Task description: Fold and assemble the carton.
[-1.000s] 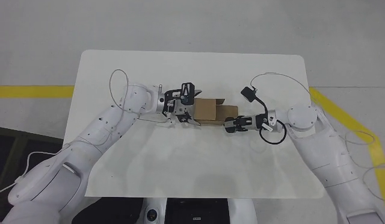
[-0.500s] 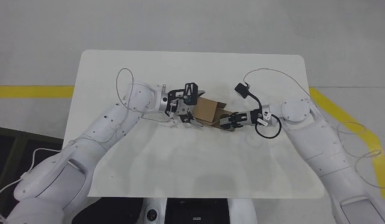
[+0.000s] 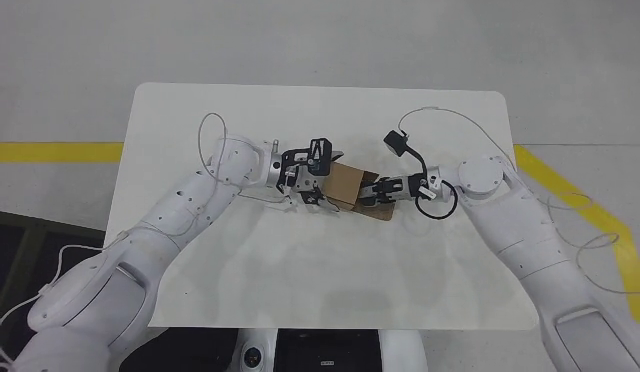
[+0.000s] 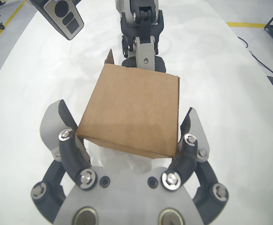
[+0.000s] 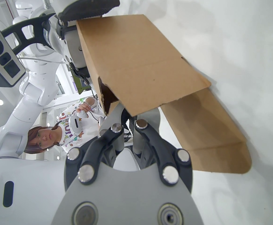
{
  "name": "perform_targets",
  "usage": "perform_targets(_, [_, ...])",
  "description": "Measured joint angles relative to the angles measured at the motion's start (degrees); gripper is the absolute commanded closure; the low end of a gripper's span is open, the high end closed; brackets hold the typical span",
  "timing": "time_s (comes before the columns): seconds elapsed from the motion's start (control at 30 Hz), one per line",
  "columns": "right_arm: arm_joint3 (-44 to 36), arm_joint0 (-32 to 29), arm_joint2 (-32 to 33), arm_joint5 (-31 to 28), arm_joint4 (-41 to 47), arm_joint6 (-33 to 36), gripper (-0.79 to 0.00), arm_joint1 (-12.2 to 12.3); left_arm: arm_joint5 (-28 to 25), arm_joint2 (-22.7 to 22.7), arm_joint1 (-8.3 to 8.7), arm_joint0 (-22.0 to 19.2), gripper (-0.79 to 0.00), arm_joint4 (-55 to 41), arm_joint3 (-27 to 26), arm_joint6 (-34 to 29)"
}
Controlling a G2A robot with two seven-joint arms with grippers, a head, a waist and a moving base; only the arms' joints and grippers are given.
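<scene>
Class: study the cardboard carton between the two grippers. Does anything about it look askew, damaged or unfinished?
Yes. The brown cardboard carton is angled against the white table's edges. At its open end by the right gripper, one end flap splays outward, unfolded, and a corner edge looks ragged.

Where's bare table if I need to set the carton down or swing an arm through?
The widest free patch is the near part of the table, between the carton and the near edge. Another bare strip runs along the far edge, beyond the carton. The middle is crowded: the left gripper and right gripper meet at the carton.
</scene>
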Motion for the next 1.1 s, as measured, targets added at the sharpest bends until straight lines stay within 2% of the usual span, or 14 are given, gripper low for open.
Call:
perform_targets(0.67, [6.4, 3.8, -3.3, -3.5, 2.2, 1.5, 0.000, -2.6, -0.9, -1.4, -0.52, 0.6, -0.785, -0.4, 0.1, -1.8])
perform_targets(0.9, [5.8, 2.9, -0.1, -4.2, 2.2, 5.6, 0.000, -1.1, -1.1, -2.2, -0.29, 0.8, -0.785, -0.2, -0.2, -2.0])
perform_targets(1.1, [3.9, 0.7, 4.2, -3.3, 0.7, 5.8, 0.000, 0.9, -1.1, -2.4, -0.20, 1.2, -0.785, -0.3, -0.5, -2.5])
